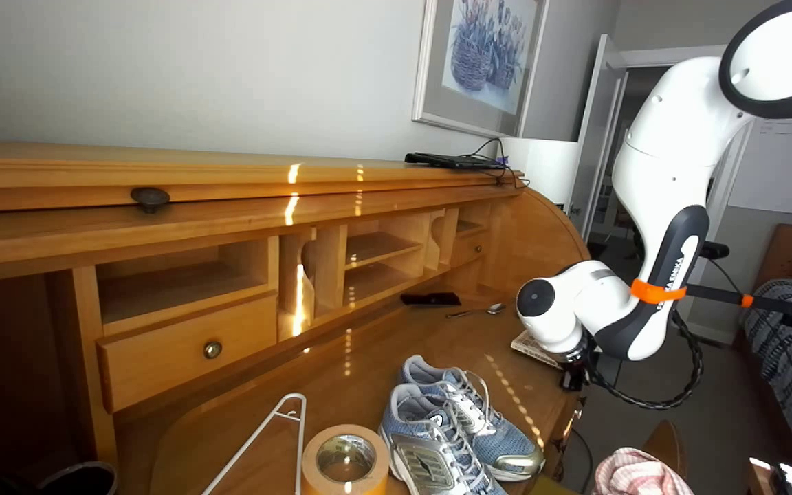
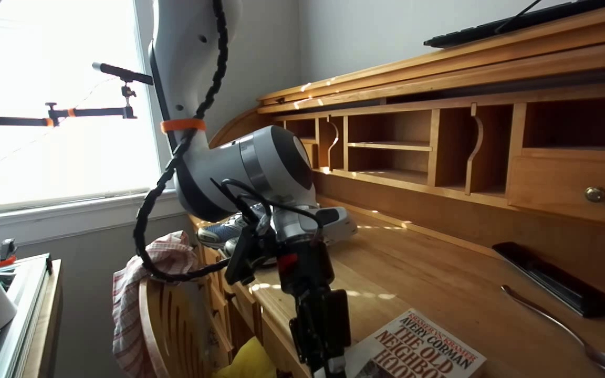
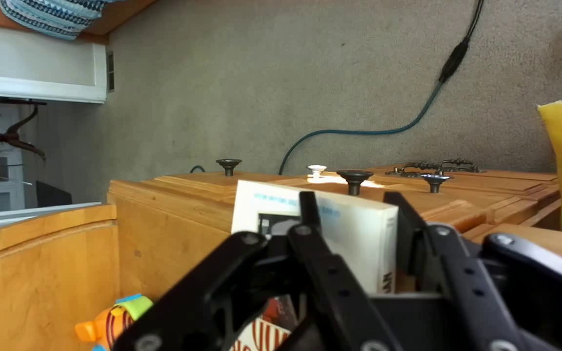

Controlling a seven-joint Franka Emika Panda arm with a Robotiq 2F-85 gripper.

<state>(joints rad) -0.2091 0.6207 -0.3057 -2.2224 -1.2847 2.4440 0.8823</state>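
"Since the gripper (image 3: pixel 354 202) hangs by the front edge of the tabletop (image 2: pixel 418 278), what is it nearest to?"

"A book (image 2: pixel 423 346). It lies cover up on the tabletop, just beside the gripper; in an exterior view it sits between two and three o'clock from there."

"Is it clamped?"

"Doesn't look so: the fingers (image 3: pixel 309 209) stand apart. In the wrist view one passes in front of the cover and the other is beside the spine, with part of the cover showing through the gap. Whether either one touches the book, I cannot tell."

"And what is around the book?"

"In an exterior view, a spoon (image 1: pixel 496 309) lies at about ten o'clock from it, and a long black object (image 1: pixel 430 299) farther off the same way. Between seven and eight o'clock from the book stands a pair of blue and silver shoes (image 1: pixel 465 426), side by side, toes toward the tabletop's front edge."

"Anything past the shoes?"

"A roll of tape (image 1: pixel 313 467), between eight and nine o'clock from them, then a white hanger (image 1: pixel 301 440) just beyond the tape."

"What about the wrist view?"

"An orange toy (image 3: pixel 115 319) shows there, between seven and eight o'clock, near a wooden panel (image 3: pixel 47 273)."
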